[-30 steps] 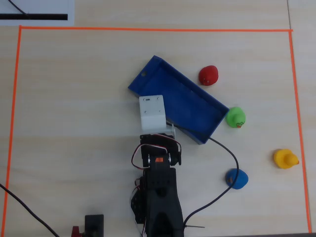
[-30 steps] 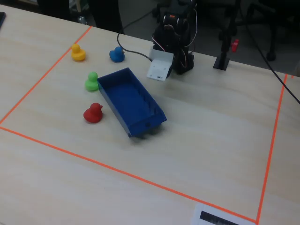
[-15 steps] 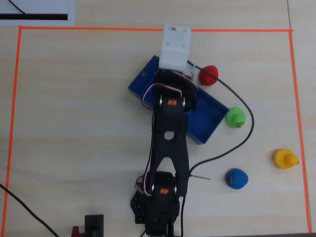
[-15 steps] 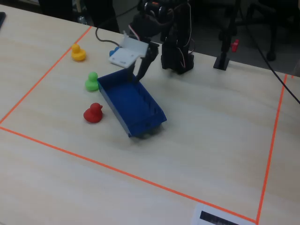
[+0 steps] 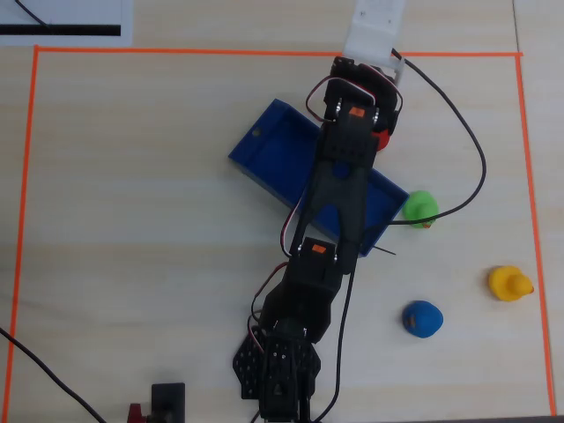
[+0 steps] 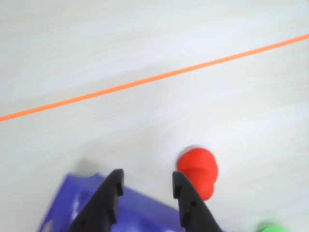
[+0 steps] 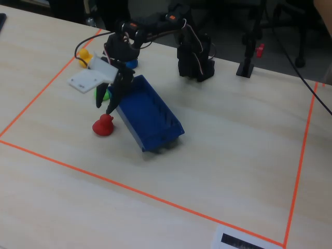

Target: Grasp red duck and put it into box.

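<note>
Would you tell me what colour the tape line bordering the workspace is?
Orange tape line; clearest in the overhead view.

Looked like lab or office workspace: pale wood-grain table (image 7: 218, 171) marked with orange tape border (image 7: 129, 190), office chair bases (image 7: 290, 31) on dark floor behind, printed label (image 7: 244, 241) at edge.

Lighting is even, bright and diffuse in the overhead view; the pale table (image 5: 132, 220) shows only faint shadows. The wrist view is soft throughout: the red duck (image 6: 198, 171) has smeared edges and the orange tape line (image 6: 145, 81) is slightly fuzzy. The fixed view is dimmer, mildly grainy, with a dark background.
</note>
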Action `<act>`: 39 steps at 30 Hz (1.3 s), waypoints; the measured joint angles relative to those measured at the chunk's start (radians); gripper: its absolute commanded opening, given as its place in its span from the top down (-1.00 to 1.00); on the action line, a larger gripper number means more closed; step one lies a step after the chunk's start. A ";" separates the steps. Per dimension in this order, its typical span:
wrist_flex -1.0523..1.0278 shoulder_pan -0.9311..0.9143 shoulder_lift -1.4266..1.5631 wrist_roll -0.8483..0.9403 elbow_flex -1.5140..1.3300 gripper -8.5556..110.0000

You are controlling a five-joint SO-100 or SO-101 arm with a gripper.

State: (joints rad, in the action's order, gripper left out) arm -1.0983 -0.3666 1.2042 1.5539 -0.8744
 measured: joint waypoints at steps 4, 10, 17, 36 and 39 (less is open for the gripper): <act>0.029 -0.052 -0.054 0.014 0.002 0.64; 0.035 -0.126 -0.100 0.014 -0.015 0.64; 0.034 -0.146 -0.100 0.015 -0.184 0.59; 0.015 -0.117 -0.144 0.020 -0.285 0.55; 0.018 -0.117 -0.149 0.020 -0.284 0.58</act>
State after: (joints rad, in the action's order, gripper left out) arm -1.0799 -0.4832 1.0554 1.5739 -1.1582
